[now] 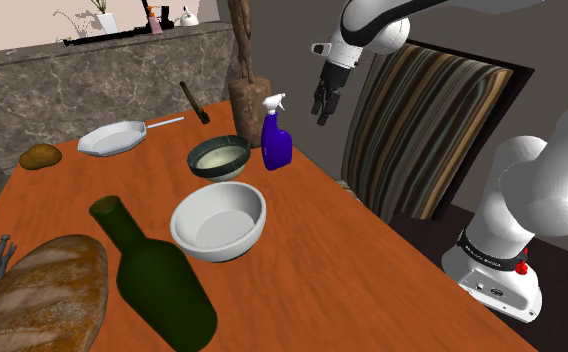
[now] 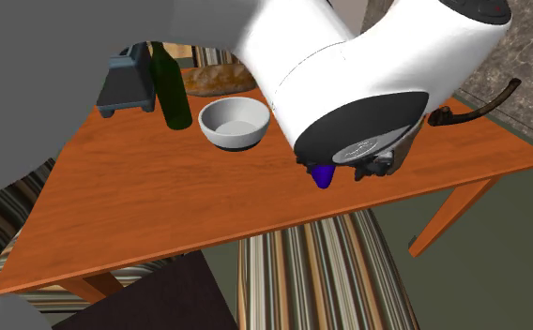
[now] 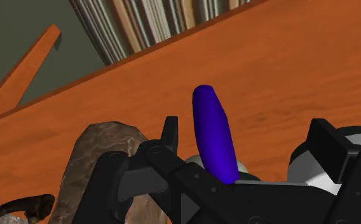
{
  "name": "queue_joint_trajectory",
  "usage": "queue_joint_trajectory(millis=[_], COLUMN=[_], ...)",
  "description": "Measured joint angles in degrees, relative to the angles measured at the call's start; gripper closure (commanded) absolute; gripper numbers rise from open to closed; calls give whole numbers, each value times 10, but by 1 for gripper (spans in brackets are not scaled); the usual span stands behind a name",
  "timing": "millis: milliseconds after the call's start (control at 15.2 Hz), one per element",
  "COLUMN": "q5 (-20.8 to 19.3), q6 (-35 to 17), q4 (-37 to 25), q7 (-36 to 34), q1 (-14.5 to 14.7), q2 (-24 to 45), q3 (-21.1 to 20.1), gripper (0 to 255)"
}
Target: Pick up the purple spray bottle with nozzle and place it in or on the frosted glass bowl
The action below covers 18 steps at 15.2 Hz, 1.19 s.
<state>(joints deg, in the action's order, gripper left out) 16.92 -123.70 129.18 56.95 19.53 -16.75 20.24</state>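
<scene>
Right, closest to me in the shoulder view, a dark green bottle stands at the near end of the wooden table. A bread loaf lies just beside it on that view's left. Behind them sits the pale grey-white bowl, upright. Further back is a smaller dark-rimmed bowl. Just beside it, on that view's right, the purple spray bottle stands upright on the table near its edge, with the white nozzle on top. The gripper hangs higher than the bottle and off to its right, apart from it. On my wrist view the bottle shows between the two fingers, which are spread wide and touch nothing. Beyond the bottle stands a rough brown block, and a white dish lies toward the far left.
</scene>
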Motion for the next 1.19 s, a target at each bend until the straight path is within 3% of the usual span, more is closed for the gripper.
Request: queue_joint_trajectory(millis=[264,528,1188], q5=[96,182,221], q6=[5,28,-7], q4=[-63,-129,-121], q7=[169,302,338], q1=[44,64,74], q2=[79,154,190], q3=[37,46,36], gripper=[0,0,0])
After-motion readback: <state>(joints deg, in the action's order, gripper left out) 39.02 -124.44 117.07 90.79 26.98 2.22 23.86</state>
